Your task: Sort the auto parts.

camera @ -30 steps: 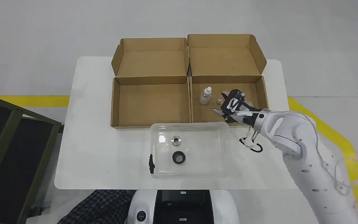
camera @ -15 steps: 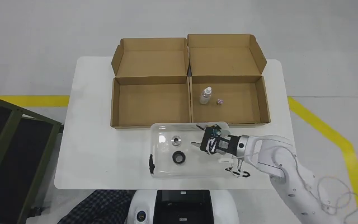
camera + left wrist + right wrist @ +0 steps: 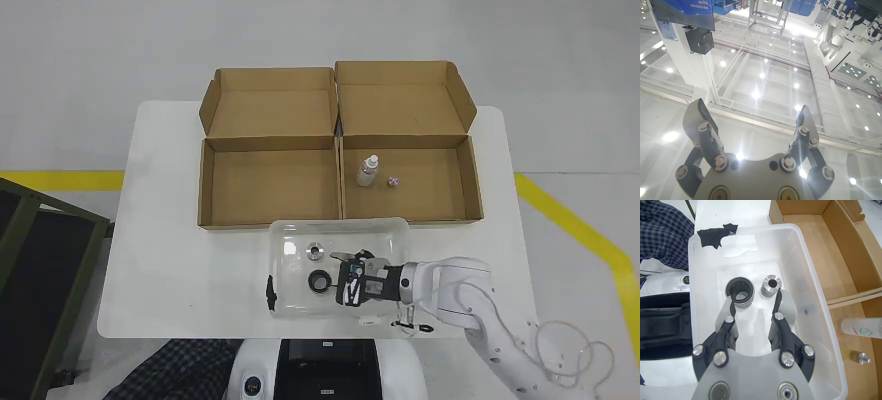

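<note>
Large industrial hall — grey floor (image 3: 100, 60) with yellow line (image 3: 70, 180), high gridded ceiling (image 3: 772, 75), hanging screen (image 3: 681, 13)

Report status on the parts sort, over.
Right gripper open, empty, above clear bin. Left gripper open, empty, facing ceiling. Black bearing, silver cylinder just ahead of right gripper. Nothing between.

Top view overhead, facing table (image 3: 170, 250); right wrist close over bin (image 3: 745, 226), shared; left wrist faces ceiling (image 3: 772, 79).

right hand (image 3: 754, 294) gone from the right box (image 3: 432, 186), now spread over the clear bin (image 3: 292, 292), near the black bearing (image 3: 739, 292)
</note>
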